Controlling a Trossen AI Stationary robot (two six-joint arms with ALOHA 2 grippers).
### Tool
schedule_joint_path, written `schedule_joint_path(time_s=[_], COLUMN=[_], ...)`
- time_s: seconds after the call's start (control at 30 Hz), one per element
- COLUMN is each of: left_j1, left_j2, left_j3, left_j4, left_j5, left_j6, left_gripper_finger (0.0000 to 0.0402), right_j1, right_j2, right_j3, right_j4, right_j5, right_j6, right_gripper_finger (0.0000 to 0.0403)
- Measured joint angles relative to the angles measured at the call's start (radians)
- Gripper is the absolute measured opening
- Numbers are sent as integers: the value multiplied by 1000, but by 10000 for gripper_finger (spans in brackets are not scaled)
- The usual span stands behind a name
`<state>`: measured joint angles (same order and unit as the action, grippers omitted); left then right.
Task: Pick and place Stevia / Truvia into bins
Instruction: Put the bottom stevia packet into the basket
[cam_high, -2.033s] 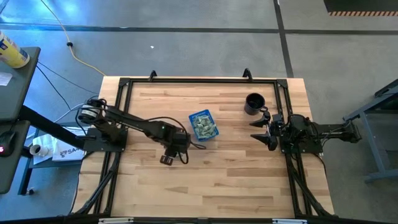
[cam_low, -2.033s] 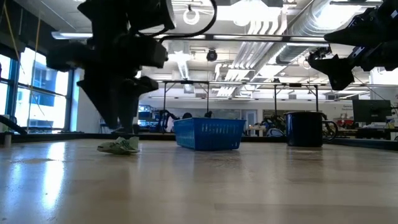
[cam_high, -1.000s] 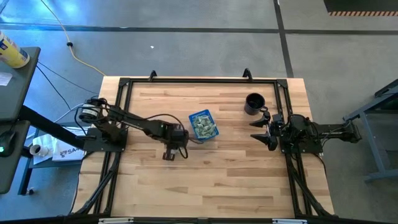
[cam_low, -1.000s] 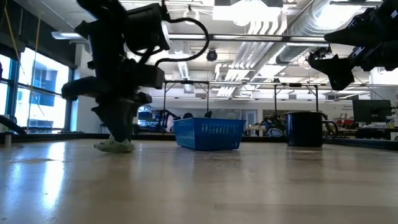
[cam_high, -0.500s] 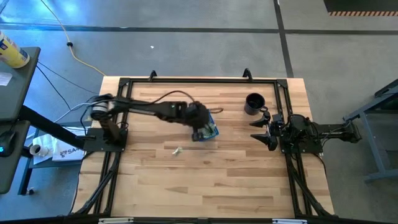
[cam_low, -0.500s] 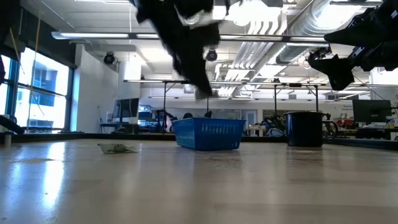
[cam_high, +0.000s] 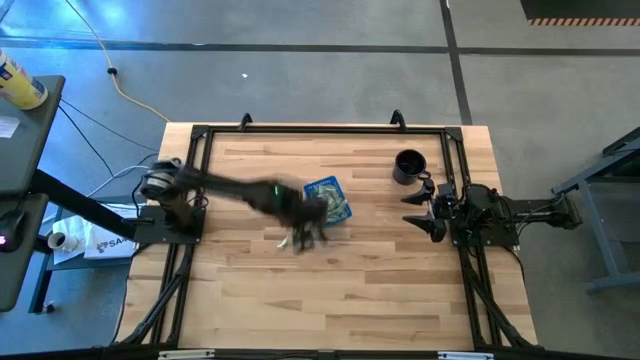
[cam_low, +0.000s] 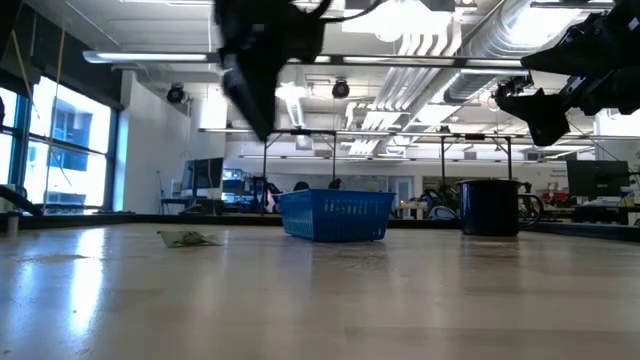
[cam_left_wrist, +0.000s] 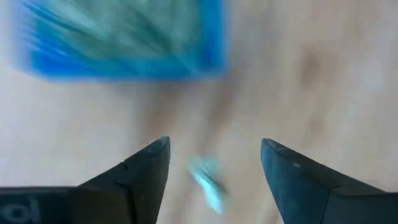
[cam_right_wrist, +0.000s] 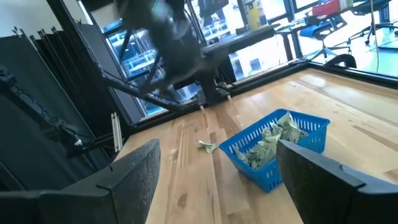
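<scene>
Left gripper (cam_left_wrist: 214, 165) is spread wide, empty, over a flat paper packet (cam_left_wrist: 207, 180) beside the blue mesh tray (cam_left_wrist: 124, 62).

The bench (cam_high: 360, 290) is of pale wooden planks, edged by a black metal frame (cam_high: 320, 128), and stands on a grey concrete floor (cam_high: 300, 80) crossed by dark seams. A yellow cable (cam_high: 100, 50) trails over the floor beside a dark side desk (cam_high: 20, 150). In the low view the room behind is a large open workshop with tall windows (cam_low: 60, 150) on one side, long ceiling lights (cam_low: 150, 57), exposed silver ducts (cam_low: 470, 40) and distant work tables (cam_low: 440, 150).
</scene>
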<state>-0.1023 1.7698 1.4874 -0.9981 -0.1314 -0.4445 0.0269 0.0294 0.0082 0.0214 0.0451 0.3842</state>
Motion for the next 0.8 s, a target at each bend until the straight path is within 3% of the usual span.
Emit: schedule_joint_path(time_s=[0.13,0.37,0.47,0.53,0.67,0.8], left_j1=[-86,-82,-77,-74,-46,38], left_j2=[32,53,53,47,46,49], left_j3=[-117,-279,-357,-396,-414,-406], left_j4=[66,118,240,289,283,329], left_j5=[58,110,207,206,103,4], left_j6=[-106,-277,-284,-322,-373,-335], left_gripper_finger=[291,273,262,248,186,65], right_j1=[0,0,0,0,0,0], right_j2=[5,22,25,28,28,28], right_j3=[0,0,0,0,0,0], right_j4=[0,0,1,0,1,1], right_j5=[0,0,0,0,0,0], right_j6=[0,0,0,0,0,0], right_gripper_finger=[307,307,307,307,307,307])
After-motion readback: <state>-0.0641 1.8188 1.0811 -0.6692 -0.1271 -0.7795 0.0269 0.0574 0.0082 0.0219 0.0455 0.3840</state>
